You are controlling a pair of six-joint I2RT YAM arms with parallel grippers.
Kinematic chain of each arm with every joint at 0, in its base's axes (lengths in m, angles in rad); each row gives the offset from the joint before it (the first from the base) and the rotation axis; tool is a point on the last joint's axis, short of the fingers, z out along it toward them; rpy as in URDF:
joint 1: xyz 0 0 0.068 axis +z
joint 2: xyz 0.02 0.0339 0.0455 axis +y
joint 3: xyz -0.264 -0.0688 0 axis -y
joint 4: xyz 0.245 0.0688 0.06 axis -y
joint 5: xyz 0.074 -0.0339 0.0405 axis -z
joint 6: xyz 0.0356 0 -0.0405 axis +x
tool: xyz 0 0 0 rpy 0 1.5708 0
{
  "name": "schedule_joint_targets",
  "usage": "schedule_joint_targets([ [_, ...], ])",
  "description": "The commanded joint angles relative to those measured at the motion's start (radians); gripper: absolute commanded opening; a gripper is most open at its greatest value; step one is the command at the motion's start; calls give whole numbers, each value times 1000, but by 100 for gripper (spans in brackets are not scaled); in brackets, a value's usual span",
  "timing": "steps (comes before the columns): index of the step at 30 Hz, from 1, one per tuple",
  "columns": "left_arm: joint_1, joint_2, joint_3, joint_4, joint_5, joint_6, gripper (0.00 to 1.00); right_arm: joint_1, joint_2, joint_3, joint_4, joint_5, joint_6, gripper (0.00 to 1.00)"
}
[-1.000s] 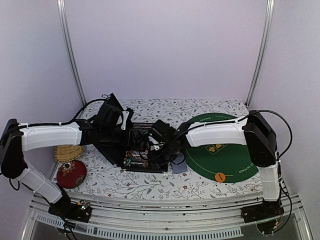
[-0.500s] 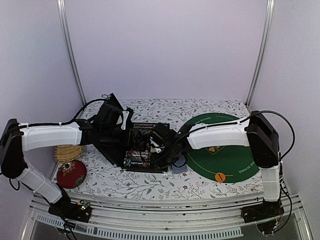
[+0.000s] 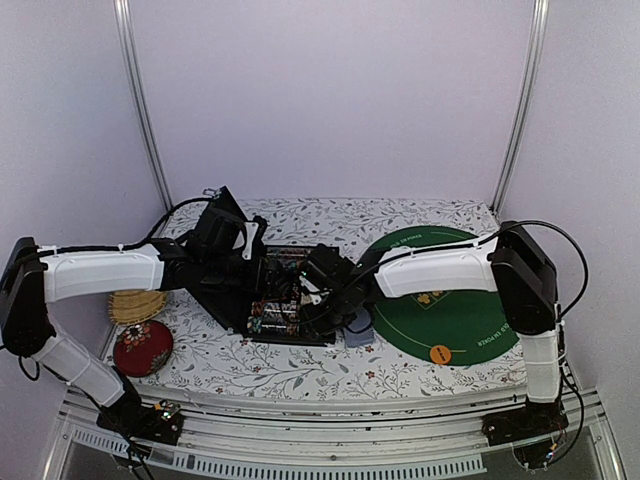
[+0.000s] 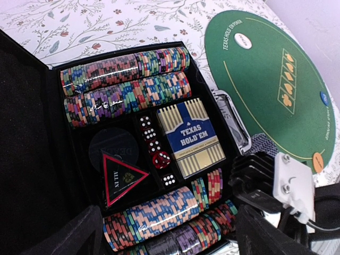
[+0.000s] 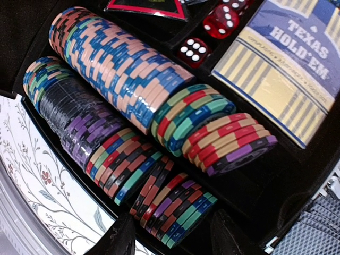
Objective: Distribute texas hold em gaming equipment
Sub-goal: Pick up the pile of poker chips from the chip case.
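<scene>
**A:** What is the right gripper up to?

**B:** Its fingers stand parted with nothing clamped between them. It hangs just above a short stack of red, green and purple striped-edge poker chips, at the near end of the rows in the open black case.

**A:** And the left gripper?

**B:** It is spread wide and empty, up by the case's raised lid.

**A:** Is anything set out yet?

**B:** A grey-blue patterned playing card lies just beside the case. An orange round button disc sits on the green oval felt mat.

**A:** Which step is this?

**B:** Fetching chips, I'd judge. The fingers need to drop astride a few chips, squeeze, and lift without dragging the neighbouring ones.

**A:** What differs from a second ago?

**B:** The right arm has barely moved. The left arm hasn't budged.
</scene>
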Motion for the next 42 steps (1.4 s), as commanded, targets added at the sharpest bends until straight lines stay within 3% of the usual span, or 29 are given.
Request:
schedule_joint_targets([
  [1,18,8,6,10,7,20,89,-27,55,17,30,24,3,53],
  [7,21,10,5,13,13,22,89,-28,85,50,19,59,5,54],
  [16,26,-20,-37,48,0,11,89,-27,16,-9,-1,220,61,38],
  [24,30,-16,-34,40,17,28,89,-25,54,16,19,191,77,49],
  [31,36,-26,-48,49,21,36,89,-25,44,50,22,285,75,49],
  [34,38,-28,-48,49,23,37,89,-24,6,11,53,305,88,43],
  [42,46,-22,-47,56,31,39,89,-24,28,-3,102,210,78,43],
])
